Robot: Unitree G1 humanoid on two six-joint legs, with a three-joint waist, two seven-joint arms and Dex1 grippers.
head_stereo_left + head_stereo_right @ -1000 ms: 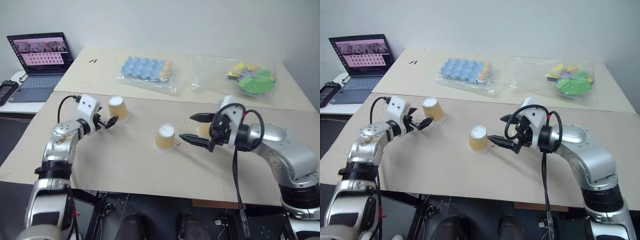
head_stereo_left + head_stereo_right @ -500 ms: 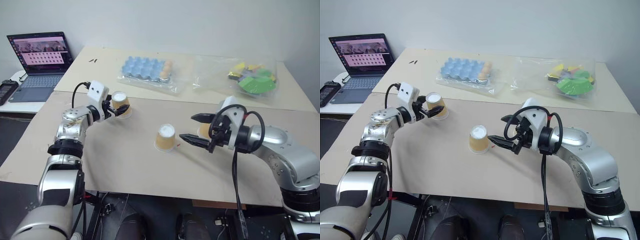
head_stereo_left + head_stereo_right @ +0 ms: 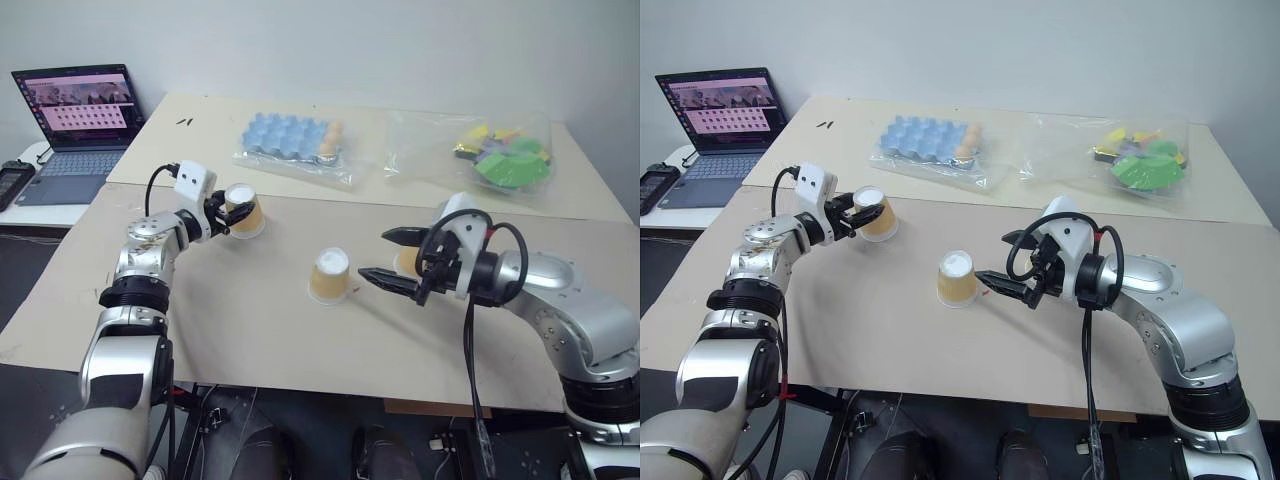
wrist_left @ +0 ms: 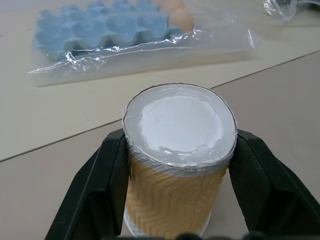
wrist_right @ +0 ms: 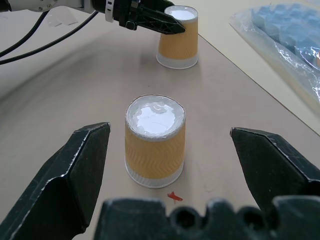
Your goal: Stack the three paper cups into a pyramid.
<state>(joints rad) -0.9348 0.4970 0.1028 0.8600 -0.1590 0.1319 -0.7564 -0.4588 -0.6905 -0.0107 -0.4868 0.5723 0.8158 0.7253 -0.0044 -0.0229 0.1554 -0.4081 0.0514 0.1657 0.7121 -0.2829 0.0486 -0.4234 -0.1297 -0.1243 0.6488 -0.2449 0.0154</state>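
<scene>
My left end effector [image 3: 228, 210] is clamped on the far cup [image 3: 243, 210], which sits left of the middle cup [image 3: 329, 275]; squeezing could crush it. My right end effector [image 3: 391, 257] gapes wide just right of the middle cup.

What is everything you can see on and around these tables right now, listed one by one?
paper cups: three, tan with white bases, upside down on the near table; left cup between the left hand's fingers, middle cup free, third cup partly hidden behind the right hand
blue tray: one, blue cells, in a clear bag, rear table
bag of coloured pieces: one, clear, green and yellow inside, rear table, right end
laptop: one, dark, open, far left
near table: one, beige
rear table: one, beige
left hand: black fingers, shut on the left cup
right hand: black fingers, open, just right of the middle cup
</scene>
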